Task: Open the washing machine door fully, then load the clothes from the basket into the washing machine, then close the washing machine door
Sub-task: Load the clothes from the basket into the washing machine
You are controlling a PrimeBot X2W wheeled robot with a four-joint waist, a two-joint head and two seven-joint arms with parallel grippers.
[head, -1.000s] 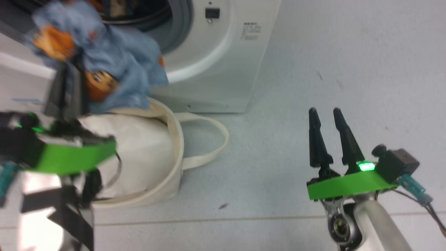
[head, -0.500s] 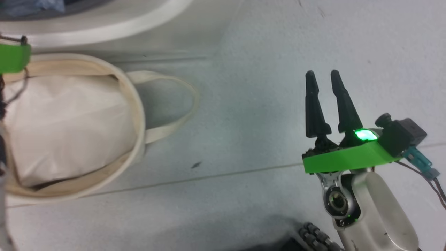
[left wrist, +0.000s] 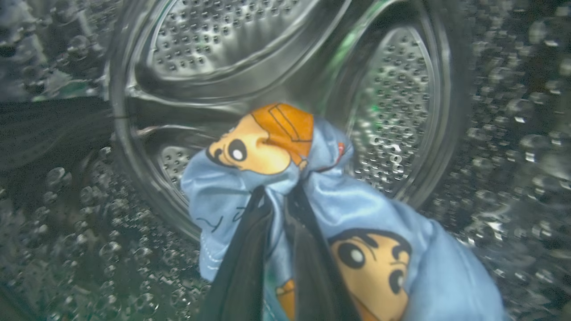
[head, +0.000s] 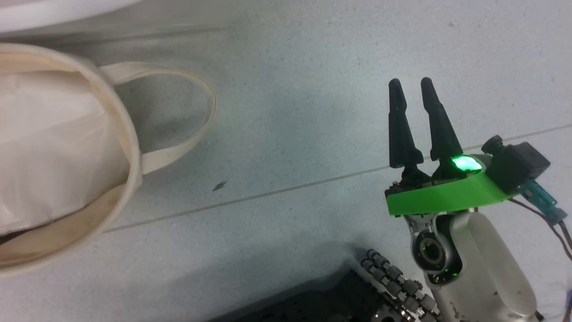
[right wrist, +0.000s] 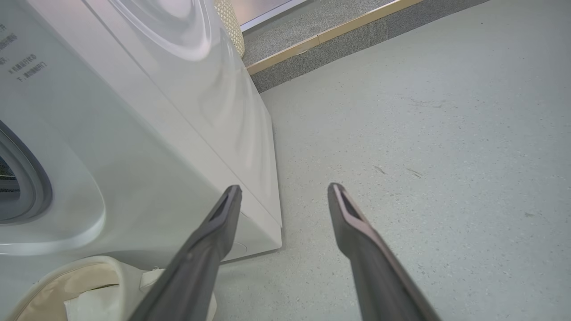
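In the left wrist view my left gripper (left wrist: 277, 194) is shut on the clothes (left wrist: 366, 214), a light-blue garment with orange cartoon faces, held inside the washing machine's perforated steel drum (left wrist: 267, 49). The basket (head: 130, 147) of cream canvas sits on the floor at the left of the head view, its loop handle (head: 199, 127) lying outward. The washing machine (right wrist: 156, 133) stands just behind the basket (right wrist: 96, 272). My right gripper (head: 410, 82) hangs open over bare floor, right of the basket, with nothing between its fingers (right wrist: 223, 223). The washing machine door is out of view.
A plain white pad (head: 49, 143) lies in the basket. My black base with rollers (head: 389, 284) shows at the bottom of the head view. Beyond the washer a raised kerb (right wrist: 357, 31) borders the grey floor (right wrist: 424, 133).
The head camera has tipped down and swung right, so the picture has shifted. The left gripper with the garment has left the head view. The right gripper stays open.
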